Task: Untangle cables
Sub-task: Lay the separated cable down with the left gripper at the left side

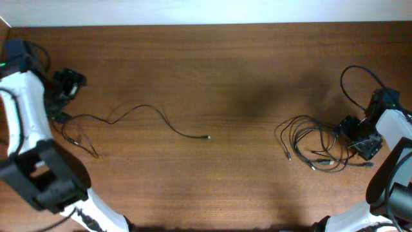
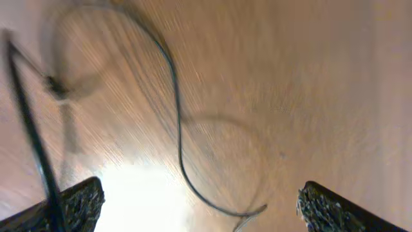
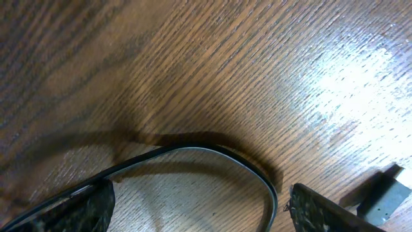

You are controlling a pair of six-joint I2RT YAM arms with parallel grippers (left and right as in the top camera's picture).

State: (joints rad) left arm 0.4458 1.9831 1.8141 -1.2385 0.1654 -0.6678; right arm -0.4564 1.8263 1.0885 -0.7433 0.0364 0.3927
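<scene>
One thin black cable (image 1: 138,109) lies stretched across the left half of the table, its small plug end (image 1: 207,136) near the middle. In the left wrist view this cable (image 2: 176,122) snakes over the wood between my spread fingers. My left gripper (image 1: 67,85) (image 2: 203,212) is open and holds nothing. At the right, the other cables (image 1: 314,143) lie in loose tangled loops. My right gripper (image 1: 362,138) (image 3: 201,209) is open at the loops' right edge. A cable loop (image 3: 212,149) arches between its fingers (image 3: 325,209), unclamped.
A flat grey plug (image 3: 383,190) lies just right of the right gripper. A thicker black arm cable (image 1: 360,74) loops above the right wrist. The wooden table's far edge (image 1: 206,26) runs along the top.
</scene>
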